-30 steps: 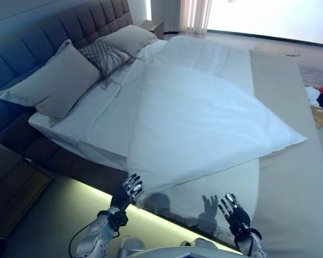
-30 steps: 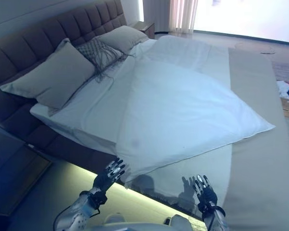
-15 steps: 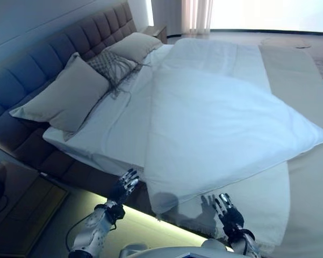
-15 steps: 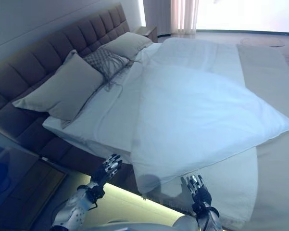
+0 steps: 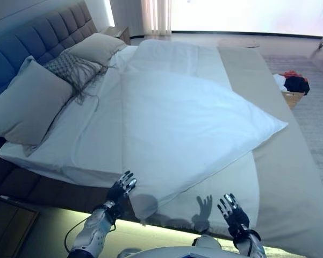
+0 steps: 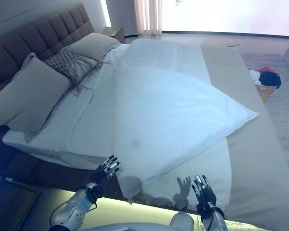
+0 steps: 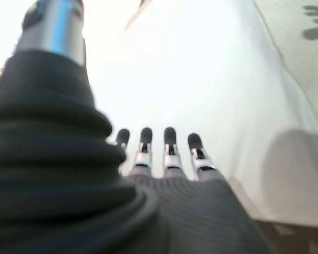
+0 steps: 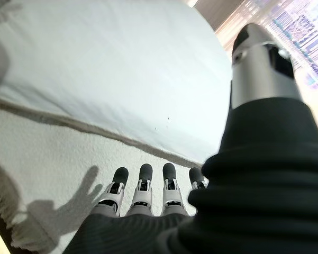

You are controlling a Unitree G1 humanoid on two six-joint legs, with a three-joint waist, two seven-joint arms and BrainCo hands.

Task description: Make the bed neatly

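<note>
Plainly, line by line:
Bed (image 5: 290, 177): fills most of the eye views; its head end runs out of view, so the whole outline cannot be made out.
Duvet (image 5: 188, 123): white, lying skewed across the bed, one corner pointing toward the right edge, another drooping over the near edge between the two hands.
Sheet (image 5: 80, 145): white, bare along the left side of the bed beside the duvet.
Blanket (image 5: 225, 188): pale textured strip showing under the duvet at the near edge; how far it runs beneath is hidden.
Pillows (image 5: 27, 105): two beige ones at the head end, the nearer cut off by the frame edge, with a patterned cushion (image 5: 70, 70) between them.
Left hand (image 5: 121, 188): fingers straight and spread, holding nothing, just off the near edge beside the drooping duvet corner; contact cannot be told.
Right hand (image 5: 234, 213): fingers straight and apart, empty, over the near edge by the blanket, its shadow on the cloth.
Clothes (image 5: 293, 83): dark and red heap on a wooden box past the right edge, too small to identify.
</note>
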